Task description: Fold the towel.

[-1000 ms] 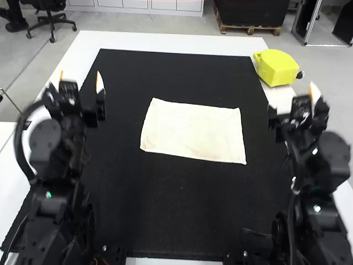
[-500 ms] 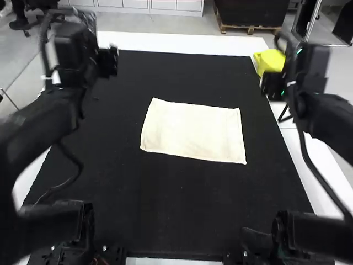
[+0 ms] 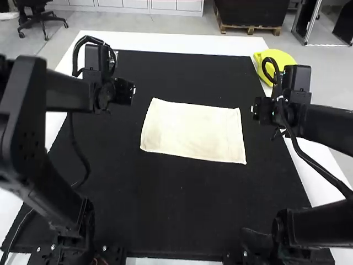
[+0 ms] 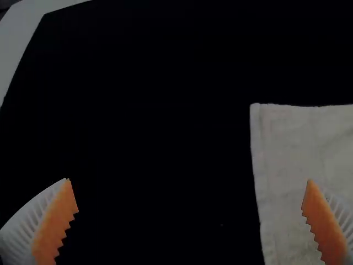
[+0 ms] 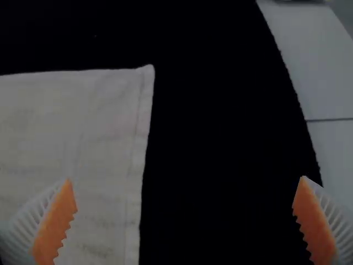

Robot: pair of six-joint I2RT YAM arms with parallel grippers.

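High view has the towel (image 3: 193, 130) lying spread on the mat (image 3: 165, 210), wider than it is deep, its four corners in sight and its long edges a little askew to the mat's. Black mat borders it all round, with a broad stretch on the near side. To its left, well apart from it, the left gripper (image 3: 123, 92) stands near the far left corner; the right gripper (image 3: 265, 110) is nearer the cloth, just off its right edge. In the left wrist view the left gripper (image 4: 188, 180) is spread wide with nothing between its orange pads (image 4: 52, 223), and in the right wrist view the right gripper (image 5: 185, 179) stands equally wide and bare. White table (image 3: 182, 41) rims the mat, and at the far right of the mat sits a yellow thing (image 3: 281, 58), partly covered by the right arm (image 3: 331, 130) and its cable (image 3: 317, 165). The left arm (image 3: 33, 121) hides part of the mat's left edge, and the fingertips of both grippers are hard to make out from above. Each wrist view cuts the towel off, giving one corner and the hem running from it, with a finger overlapping the cloth; the mat there is too dark for any weave to be told.
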